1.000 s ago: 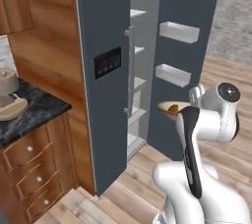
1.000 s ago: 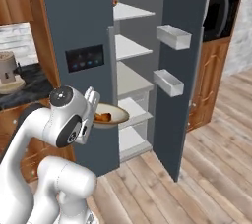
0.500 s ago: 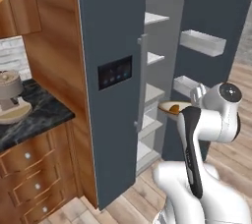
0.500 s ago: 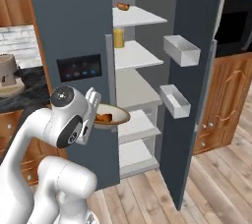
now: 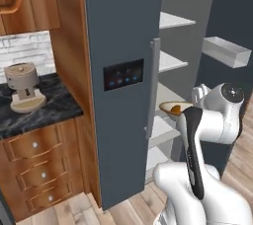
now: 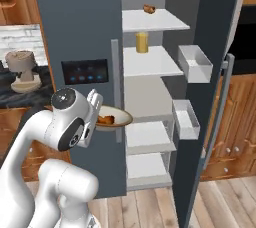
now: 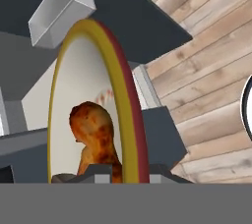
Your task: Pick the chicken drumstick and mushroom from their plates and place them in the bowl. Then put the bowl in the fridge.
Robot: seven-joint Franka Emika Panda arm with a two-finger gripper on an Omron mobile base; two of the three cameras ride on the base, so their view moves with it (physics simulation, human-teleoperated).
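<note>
Hand view: the jaws, clenched on the rim of the bowl (image 7: 129,120), are largely cut off at the bottom edge. The glossy chicken drumstick (image 7: 96,137) lies inside; the mushroom is hard to make out. Ahead stands the open slate fridge (image 6: 80,27), with white shelves and door bins.

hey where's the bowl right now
The bowl is in the claw, held in the air in front of the open fridge. In the right base view it sits beside the long grey door handle, level with the lower shelves.
</note>
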